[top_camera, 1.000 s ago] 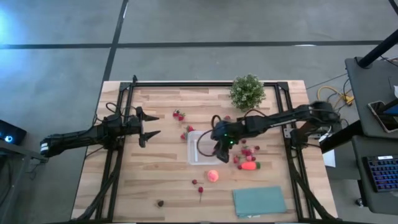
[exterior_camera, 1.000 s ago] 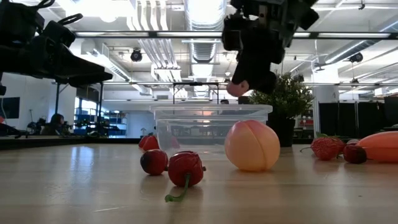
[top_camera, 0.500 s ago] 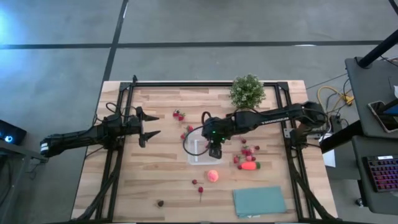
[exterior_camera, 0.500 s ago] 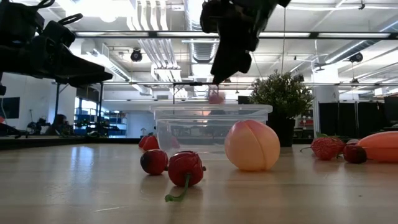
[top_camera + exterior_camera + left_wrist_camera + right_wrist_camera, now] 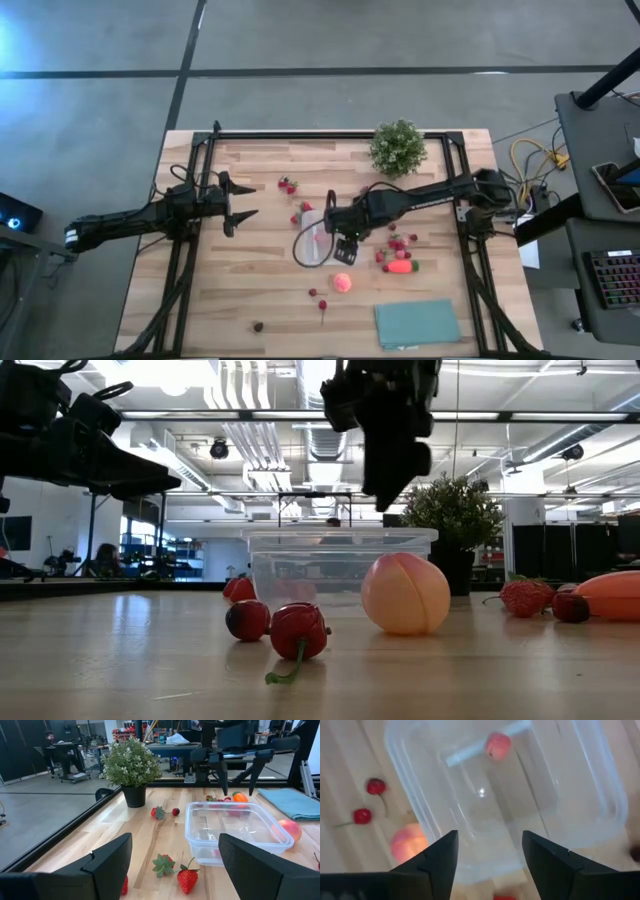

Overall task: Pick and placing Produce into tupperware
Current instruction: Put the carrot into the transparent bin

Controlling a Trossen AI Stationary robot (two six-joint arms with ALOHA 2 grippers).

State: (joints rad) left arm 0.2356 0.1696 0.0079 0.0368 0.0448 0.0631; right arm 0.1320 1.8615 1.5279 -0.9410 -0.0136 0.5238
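One small pink piece (image 5: 497, 745) now sits inside the tupperware (image 5: 322, 238), dropped from the right gripper (image 5: 346, 247), which hangs partly open above it. Left gripper (image 5: 240, 204) waits, open, well left. Remaining produce (image 5: 399, 266) still on the table (image 5: 270, 300).

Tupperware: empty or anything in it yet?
Not empty: one small pink-red piece lies inside the tupperware, under the open right gripper.

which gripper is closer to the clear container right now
The right. The right gripper hangs open just above the clear container, over its inside. The left gripper waits off to the container's side, apart from it.
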